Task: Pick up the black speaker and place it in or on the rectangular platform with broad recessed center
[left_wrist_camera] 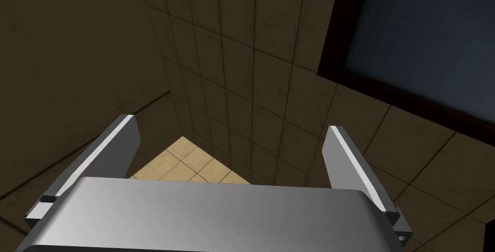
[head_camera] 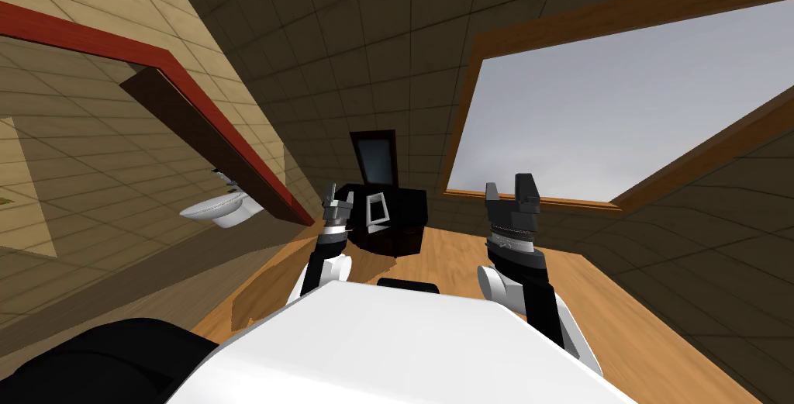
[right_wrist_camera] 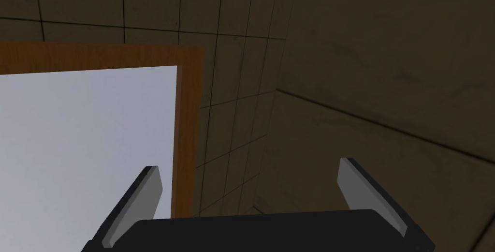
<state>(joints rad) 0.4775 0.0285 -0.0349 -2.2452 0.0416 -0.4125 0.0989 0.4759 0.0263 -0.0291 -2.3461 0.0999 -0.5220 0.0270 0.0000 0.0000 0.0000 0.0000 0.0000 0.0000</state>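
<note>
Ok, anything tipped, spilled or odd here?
Nothing stands out: the dark cabinet and the pale-framed box on it sit upright, no spill on the wood floor. The left gripper and right gripper are open, empty. The slant is the head camera's.

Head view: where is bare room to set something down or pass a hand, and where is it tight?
Bare wooden floor lies between the dark cabinet and the window wall, ahead of the open right gripper. Crowded: the open left gripper sits by the cabinet, which bears a pale framed object.
</note>
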